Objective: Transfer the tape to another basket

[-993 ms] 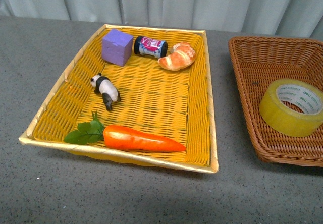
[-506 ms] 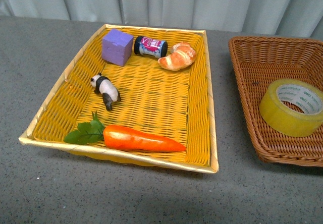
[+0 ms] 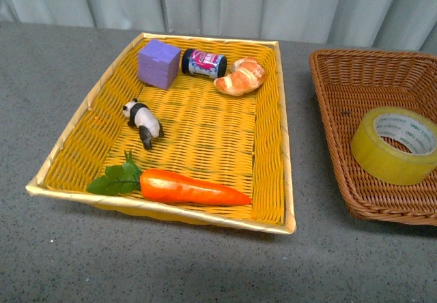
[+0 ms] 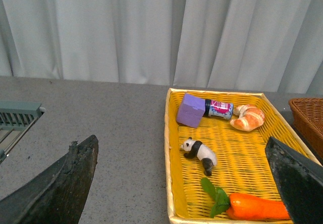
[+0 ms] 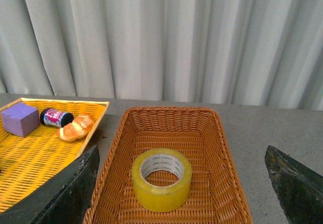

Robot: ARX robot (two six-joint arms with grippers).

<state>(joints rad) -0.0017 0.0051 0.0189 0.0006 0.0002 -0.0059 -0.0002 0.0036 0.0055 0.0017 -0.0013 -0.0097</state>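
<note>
basket (image 3: 328,105) (right edge cropped), tape (image 3: 395,145)

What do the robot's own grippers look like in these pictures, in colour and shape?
Only finger parts show, in the wrist views. The left gripper has two black fingers that taper to points, with a rough, worn surface. The right gripper has the same black, wedge-shaped fingers. No cables or markings are visible. The front view shows neither arm.

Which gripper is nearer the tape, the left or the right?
Right. The right gripper is over the brown basket, facing the tape. The left gripper faces the yellow tray, with no tape in its view.
</note>
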